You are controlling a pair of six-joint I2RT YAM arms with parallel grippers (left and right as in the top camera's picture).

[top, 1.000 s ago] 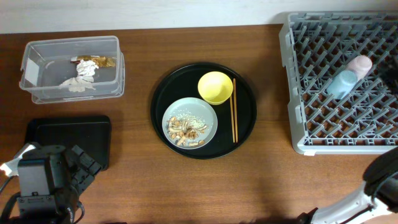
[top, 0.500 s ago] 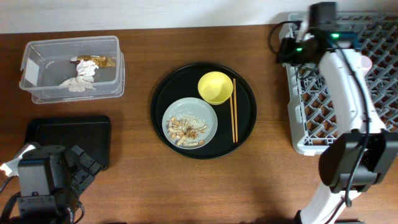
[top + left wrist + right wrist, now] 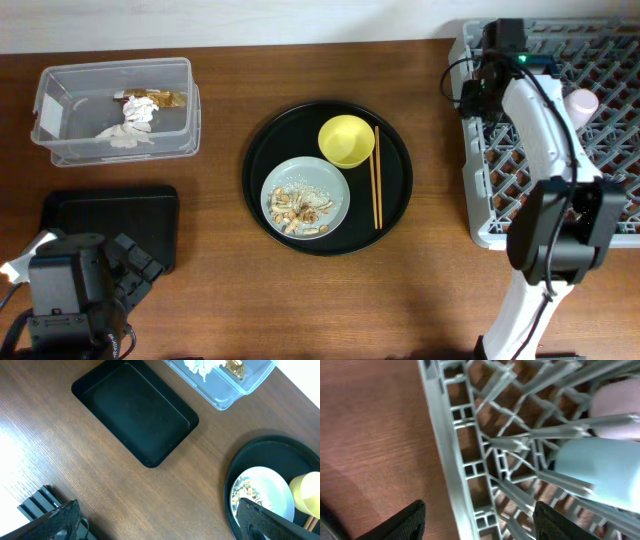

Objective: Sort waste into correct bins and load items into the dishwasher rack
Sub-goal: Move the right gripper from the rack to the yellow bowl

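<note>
The grey dishwasher rack stands at the right, with the pale pink cup lying in it. My right gripper is open and empty above the rack's left wall. Its wrist view shows the light blue cup and the pink cup side by side inside. The yellow bowl and the grey-green plate, which bears food scraps, sit on the round black tray. White paper and the gold wrapper lie in the clear box. My left gripper is open and empty over bare table, near the black rectangular tray.
The round black tray sits mid-table and holds wooden chopsticks to the right of the plate. My left arm is at the front left corner. My right arm stretches over the rack from the front.
My right arm has swung left over the rack from its right side. It has since shifted slightly along the rack's left wall. The left arm has not moved.
</note>
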